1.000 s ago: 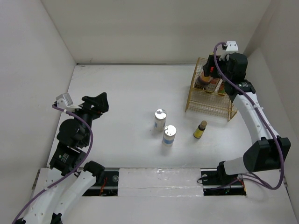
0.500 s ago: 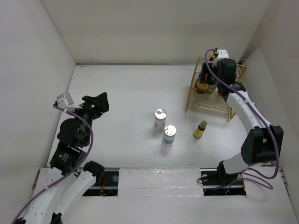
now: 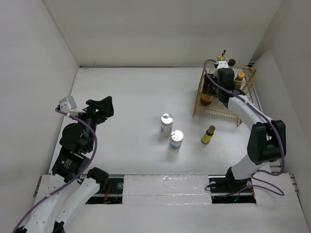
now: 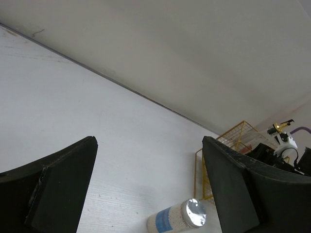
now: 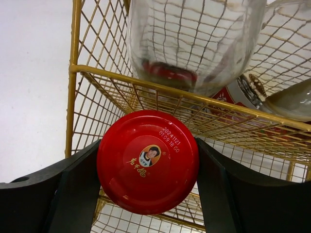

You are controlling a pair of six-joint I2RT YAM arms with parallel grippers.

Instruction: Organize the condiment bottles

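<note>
My right gripper (image 3: 209, 94) reaches into the gold wire basket (image 3: 219, 115) and is shut on the red-lidded jar (image 3: 206, 99), at the basket's front left corner. In the right wrist view the jar's red lid (image 5: 148, 160) fills the gap between both fingers (image 5: 68, 194). Behind it in the basket stand a clear bottle (image 5: 194, 43) and a red-labelled bottle (image 5: 231, 97). The gold-spouted bottle (image 3: 222, 57) and a black cap (image 3: 232, 62) show at the basket's back. Two silver-topped cylinders (image 3: 166, 124) (image 3: 176, 140) and a small yellow bottle (image 3: 209, 135) stand on the table. My left gripper (image 3: 100, 106) hangs open and empty at the left.
White walls enclose the table on three sides, and the basket sits close to the right wall. In the left wrist view one silver-topped cylinder (image 4: 177, 221) shows between my open fingers (image 4: 58, 189), far off, with the basket (image 4: 228, 145) beyond it.
My right arm has swung from the basket's right back to its left side, carrying the red-lidded jar down toward the front left corner. The bottles at the back have come into view. The left arm is still.
</note>
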